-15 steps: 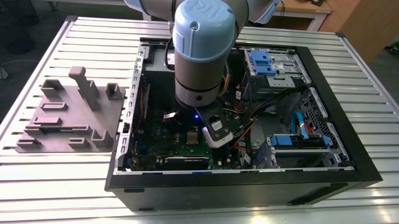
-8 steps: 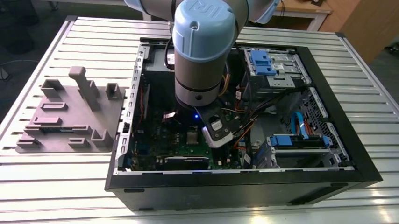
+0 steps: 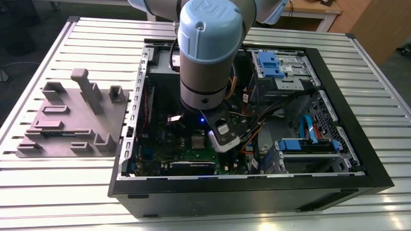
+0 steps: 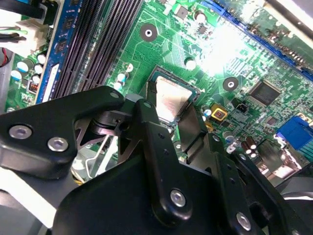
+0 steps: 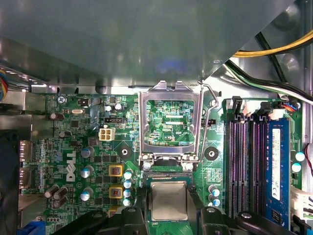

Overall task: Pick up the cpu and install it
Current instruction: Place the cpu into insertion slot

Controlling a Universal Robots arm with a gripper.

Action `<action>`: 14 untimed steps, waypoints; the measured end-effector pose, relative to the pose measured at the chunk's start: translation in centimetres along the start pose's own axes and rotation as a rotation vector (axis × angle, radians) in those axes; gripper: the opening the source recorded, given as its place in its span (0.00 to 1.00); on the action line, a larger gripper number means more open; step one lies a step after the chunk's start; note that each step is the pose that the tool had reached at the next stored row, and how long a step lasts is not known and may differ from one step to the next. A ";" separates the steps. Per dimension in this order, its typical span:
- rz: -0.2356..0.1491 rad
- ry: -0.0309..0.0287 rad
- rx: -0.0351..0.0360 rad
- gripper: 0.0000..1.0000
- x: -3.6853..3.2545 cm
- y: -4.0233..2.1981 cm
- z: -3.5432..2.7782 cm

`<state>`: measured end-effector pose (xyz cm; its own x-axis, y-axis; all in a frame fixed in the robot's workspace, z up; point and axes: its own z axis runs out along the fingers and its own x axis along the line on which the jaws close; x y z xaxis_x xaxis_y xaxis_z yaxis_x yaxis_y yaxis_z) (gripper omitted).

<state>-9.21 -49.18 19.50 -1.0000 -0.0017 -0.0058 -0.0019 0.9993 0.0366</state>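
Observation:
The cpu [image 5: 169,201] is a small square chip with a dull silver top, lying level in the socket of the green motherboard [image 5: 73,147]. It also appears in the second wrist view, cpu [image 4: 171,100]. My gripper [image 5: 169,196] is over it, its black fingers [image 4: 146,115] pressed against two opposite edges of the chip. In the exterior view the gripper [image 3: 218,137] reaches down into the open computer case [image 3: 359,163]. Beside the socket, the metal load plate [image 5: 170,93] stands swung open.
Black and blue memory slots [image 5: 249,166] run alongside the socket. Yellow, black and white cables [image 5: 274,54] cross near the case wall. A drive cage with blue clips [image 3: 276,65] fills the case's far corner. A grey fixture plate [image 3: 70,120] lies on the slatted table at the exterior view's left.

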 end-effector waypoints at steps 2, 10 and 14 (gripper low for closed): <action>0.000 0.0000 0.0001 0.45 -0.01 0.00 0.00; 0.000 0.0000 -0.0001 0.53 -0.19 0.00 0.11; 0.000 0.0000 -0.0005 0.53 -0.24 -0.01 0.38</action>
<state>-8.97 -49.18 19.12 -1.0000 -0.0016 -0.0058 -0.0019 0.9993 0.0371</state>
